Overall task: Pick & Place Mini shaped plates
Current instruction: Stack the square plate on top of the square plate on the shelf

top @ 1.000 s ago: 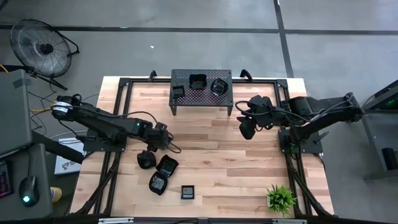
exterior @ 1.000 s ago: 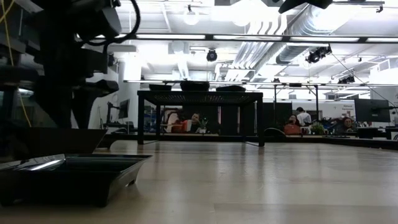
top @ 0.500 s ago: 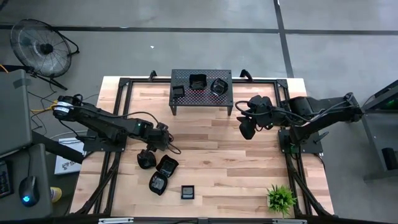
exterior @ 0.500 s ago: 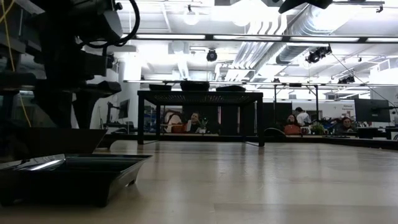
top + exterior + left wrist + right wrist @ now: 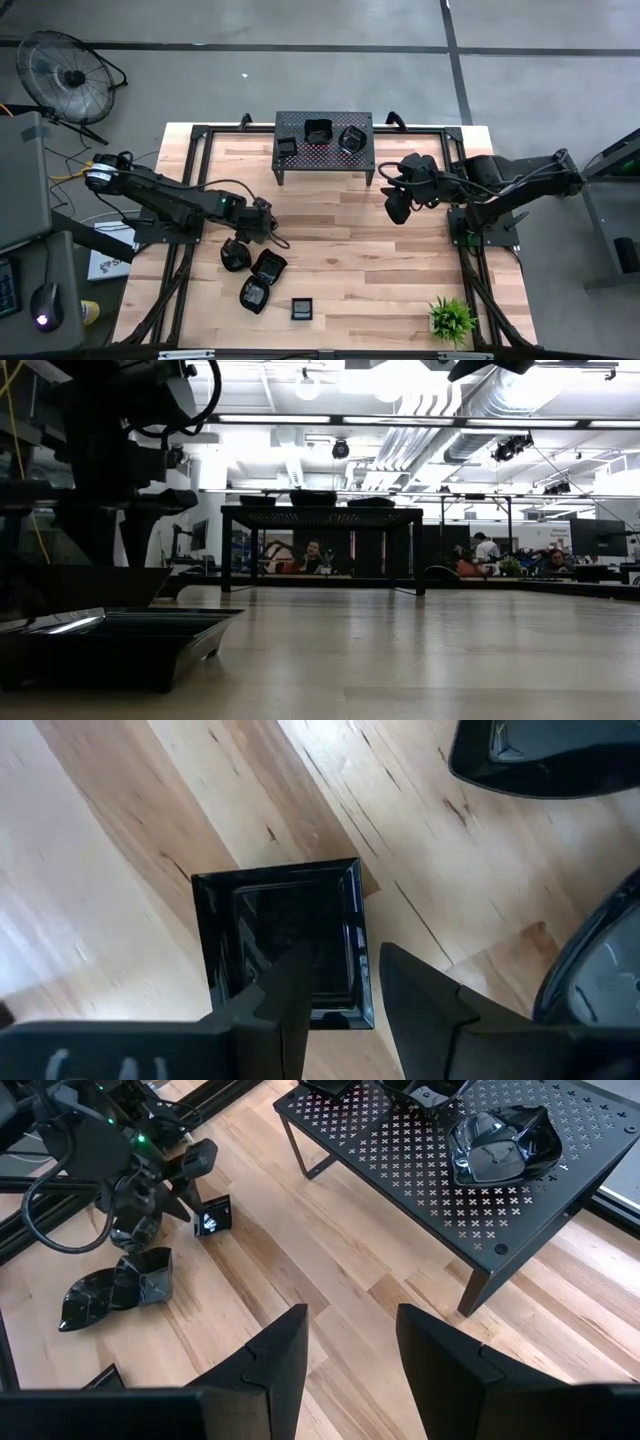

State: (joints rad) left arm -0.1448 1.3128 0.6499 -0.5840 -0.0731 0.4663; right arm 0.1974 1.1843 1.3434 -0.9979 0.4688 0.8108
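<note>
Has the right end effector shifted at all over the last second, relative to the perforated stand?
No. The right end effector hangs in the same spot off the perforated stand's right end in the high view.

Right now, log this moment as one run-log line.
left gripper: part open, just above small glossy black square plate | right gripper: open, idle near black perforated metal stand
</note>
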